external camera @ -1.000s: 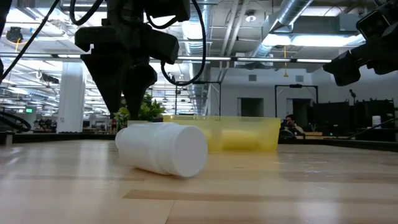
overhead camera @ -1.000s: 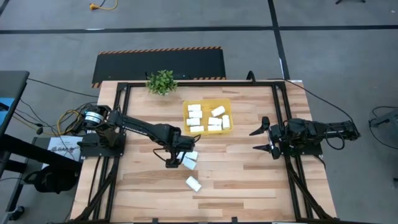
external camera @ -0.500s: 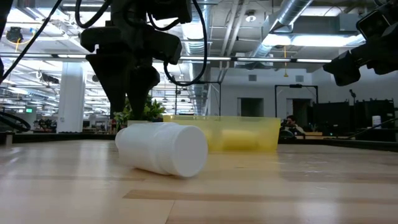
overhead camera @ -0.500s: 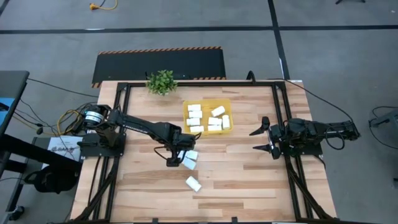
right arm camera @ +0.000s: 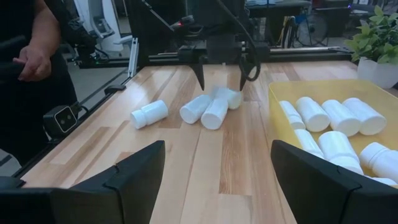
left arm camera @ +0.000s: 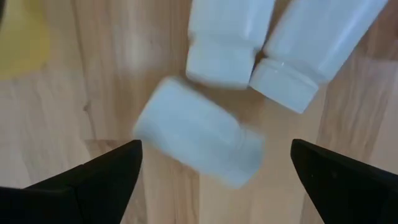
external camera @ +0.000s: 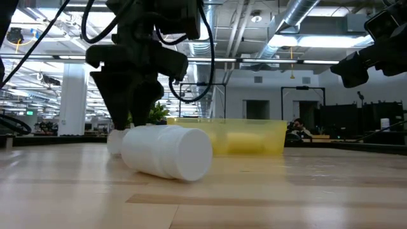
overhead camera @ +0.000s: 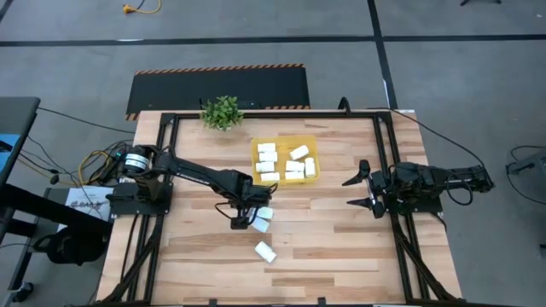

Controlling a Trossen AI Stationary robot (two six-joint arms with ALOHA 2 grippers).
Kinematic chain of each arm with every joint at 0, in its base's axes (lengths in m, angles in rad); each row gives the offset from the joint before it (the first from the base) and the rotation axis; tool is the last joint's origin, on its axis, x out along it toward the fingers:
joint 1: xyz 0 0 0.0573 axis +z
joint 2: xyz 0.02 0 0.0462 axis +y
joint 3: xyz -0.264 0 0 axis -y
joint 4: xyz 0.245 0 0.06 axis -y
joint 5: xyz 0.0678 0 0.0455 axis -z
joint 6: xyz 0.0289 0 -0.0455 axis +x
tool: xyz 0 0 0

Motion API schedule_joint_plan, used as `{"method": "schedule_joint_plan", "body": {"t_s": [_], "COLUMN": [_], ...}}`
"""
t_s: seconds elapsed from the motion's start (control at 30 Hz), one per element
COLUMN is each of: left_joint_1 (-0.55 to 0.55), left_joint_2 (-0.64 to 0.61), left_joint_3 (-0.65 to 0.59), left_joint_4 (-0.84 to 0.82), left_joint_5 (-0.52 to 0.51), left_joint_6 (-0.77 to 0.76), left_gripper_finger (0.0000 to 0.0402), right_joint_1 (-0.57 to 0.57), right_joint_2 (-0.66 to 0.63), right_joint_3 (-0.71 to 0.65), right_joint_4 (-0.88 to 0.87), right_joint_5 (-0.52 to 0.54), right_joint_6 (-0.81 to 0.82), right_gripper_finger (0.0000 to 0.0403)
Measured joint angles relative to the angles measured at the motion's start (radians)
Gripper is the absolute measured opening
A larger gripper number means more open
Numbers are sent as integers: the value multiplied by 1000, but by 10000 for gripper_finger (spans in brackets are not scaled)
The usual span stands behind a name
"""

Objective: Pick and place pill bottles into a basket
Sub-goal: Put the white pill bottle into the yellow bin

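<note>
**Left jaws wide over three loose bottles**

The left gripper hangs near the middle of the counter, jaws spread wide around a cluster of three lying pill bottles. A fourth bottle lies apart, nearer the front edge. The yellow basket sits toward the back edge, holding several bottles. The right gripper waits by the right edge, jaws wide and empty.
</note>
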Motion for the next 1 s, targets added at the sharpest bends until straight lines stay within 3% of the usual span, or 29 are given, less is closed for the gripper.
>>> {"method": "schedule_joint_plan", "body": {"t_s": [0.6,1.0], "left_joint_1": [0,2], "left_joint_2": [0,0], "left_joint_3": [-1,0], "left_joint_4": [5,-62], "left_joint_5": [-26,-128], "left_joint_6": [-16,-49], "left_gripper_finger": [400,400], "right_joint_1": [0,0], "right_joint_2": [0,0], "right_joint_3": [0,0], "right_joint_4": [-1,-1], "right_joint_5": [0,0], "right_joint_6": [0,0], "right_gripper_finger": [286,286]}}
